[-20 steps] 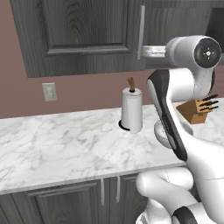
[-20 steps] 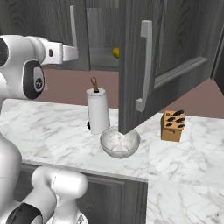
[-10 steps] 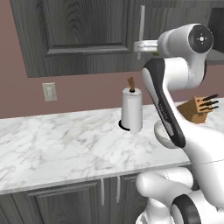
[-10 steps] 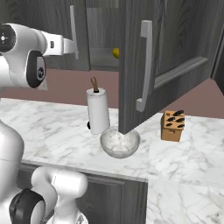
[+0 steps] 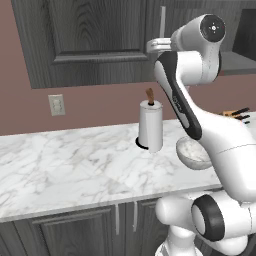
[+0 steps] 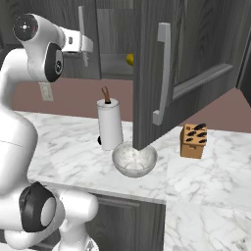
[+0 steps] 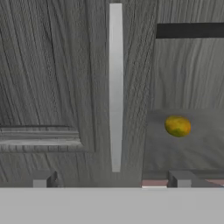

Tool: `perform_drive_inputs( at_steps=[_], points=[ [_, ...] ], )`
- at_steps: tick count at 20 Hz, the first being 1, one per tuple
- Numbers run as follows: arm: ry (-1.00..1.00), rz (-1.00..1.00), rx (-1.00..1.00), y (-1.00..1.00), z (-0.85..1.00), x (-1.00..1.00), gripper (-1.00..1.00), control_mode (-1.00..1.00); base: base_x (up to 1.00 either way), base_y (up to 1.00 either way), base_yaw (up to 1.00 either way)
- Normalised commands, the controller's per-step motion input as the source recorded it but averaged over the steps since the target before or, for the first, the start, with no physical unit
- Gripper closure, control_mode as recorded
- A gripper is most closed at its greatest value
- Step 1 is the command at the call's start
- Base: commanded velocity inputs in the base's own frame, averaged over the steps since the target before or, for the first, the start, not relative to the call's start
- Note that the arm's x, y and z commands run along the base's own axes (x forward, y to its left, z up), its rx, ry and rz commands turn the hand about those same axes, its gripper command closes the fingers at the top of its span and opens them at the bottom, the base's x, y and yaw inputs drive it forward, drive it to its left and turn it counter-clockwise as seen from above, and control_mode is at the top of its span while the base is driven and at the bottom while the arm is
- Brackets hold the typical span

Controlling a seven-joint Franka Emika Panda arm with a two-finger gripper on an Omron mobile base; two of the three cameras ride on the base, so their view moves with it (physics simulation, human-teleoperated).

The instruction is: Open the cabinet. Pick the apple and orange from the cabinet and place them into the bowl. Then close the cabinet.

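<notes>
Upper cabinet [image 6: 196,54] half opened: right door [image 6: 162,73] swung out over the table [image 5: 65,165], left door [image 5: 90,40] closed, with long silver handle [image 7: 115,87] straight ahead in the hand view. Jaws [image 7: 111,178] wide apart, holding nothing, raised near this handle and close to the edge of the left door. Inside the open half, on the shelf [image 7: 188,144], one round yellow-orange fruit [image 7: 177,126], probably the orange, hard to tell for sure; seen also as a small yellow spot [image 6: 130,59] behind the open door from the right base view. Bowl [image 6: 134,160] on the table, under the open door, just beside the white paper-towel roll [image 6: 110,125]. Knife block [image 6: 193,140] standing more to the right, well apart from the bowl. Wall outlet [image 5: 56,105] on the pink wall under the left door.
</notes>
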Motion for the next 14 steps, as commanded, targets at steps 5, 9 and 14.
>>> perform_drive_inputs(
  at_steps=[5, 9, 14],
  points=[
    [0.00, 0.00, 0.00, 0.00, -0.09, 0.57, -1.00, -1.00, 0.00, 0.00, 0.00],
    [0.00, 0.00, 0.00, 0.00, -0.26, 0.51, -1.00, -1.00, 0.00, 0.00, 0.00],
    [-0.01, 0.00, 0.00, 0.00, -0.24, 0.48, -1.00, -1.00, 0.00, 0.00, 0.00]
  ],
)
